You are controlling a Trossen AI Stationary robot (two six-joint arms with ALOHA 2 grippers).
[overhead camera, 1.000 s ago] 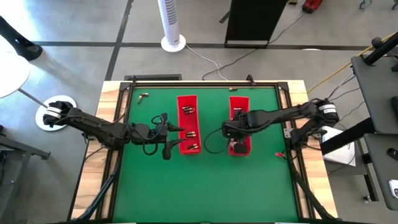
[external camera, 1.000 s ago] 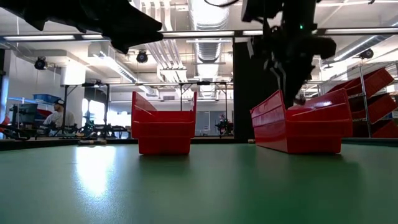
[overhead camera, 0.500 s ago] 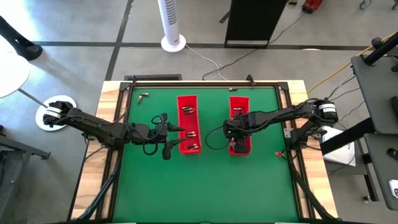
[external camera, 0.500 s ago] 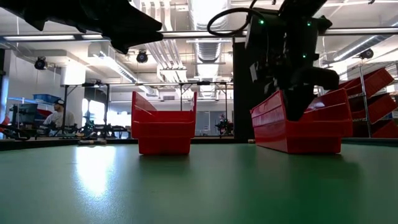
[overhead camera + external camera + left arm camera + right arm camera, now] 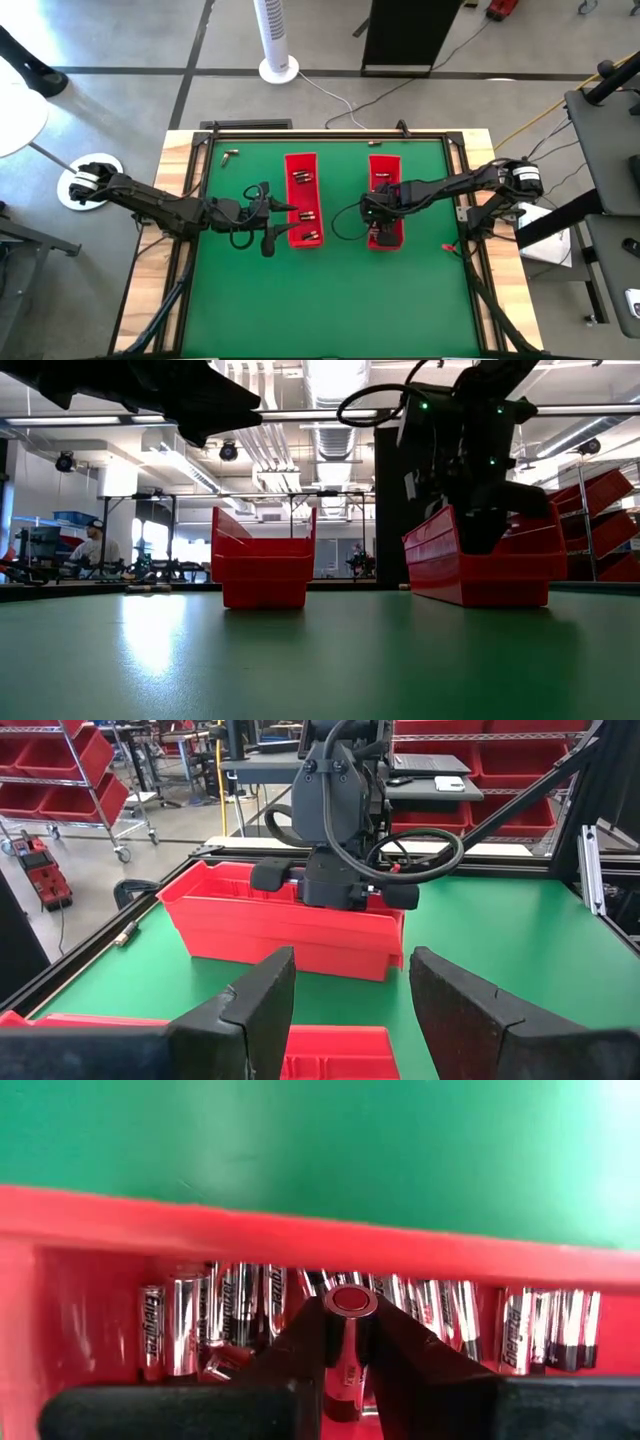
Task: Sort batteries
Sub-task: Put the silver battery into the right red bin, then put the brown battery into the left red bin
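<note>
High view, table (image 5: 330, 290): green mat on a wooden frame, both arms reaching in from the sides.
High view, left tray (image 5: 303, 198): long and red, left of centre, a few batteries (image 5: 308, 215) scattered along it.
High view, right tray (image 5: 385, 200): long and red, right of centre, its near half covered by the right arm.
High view, left end effector (image 5: 277, 210): just left of the left tray, at the tray's near half.
High view, right end effector (image 5: 378, 226): over the near end of the right tray.
High view, stray battery (image 5: 230, 155): on the green mat near the far left corner.
Low view, trays: left tray (image 5: 263, 563) seen end-on; right tray (image 5: 487, 563) at an angle, right end effector (image 5: 484, 520) down inside it.
Low view, room: a person (image 5: 92, 541) far off on the left.
Left wrist view, left end effector (image 5: 350, 995): fingers spread wide, nothing between them, over the left tray (image 5: 340, 1053).
Left wrist view, beyond: right tray (image 5: 290, 925) with the right arm's wrist (image 5: 345, 830) above it.
Right wrist view, right end effector (image 5: 348, 1350): fingers narrow, gripping one battery (image 5: 347, 1342) that points its red-ringed end at the camera.
Right wrist view, batteries (image 5: 455, 1323): a row lying side by side against the wall of the right tray (image 5: 200, 1225), green mat beyond.
</note>
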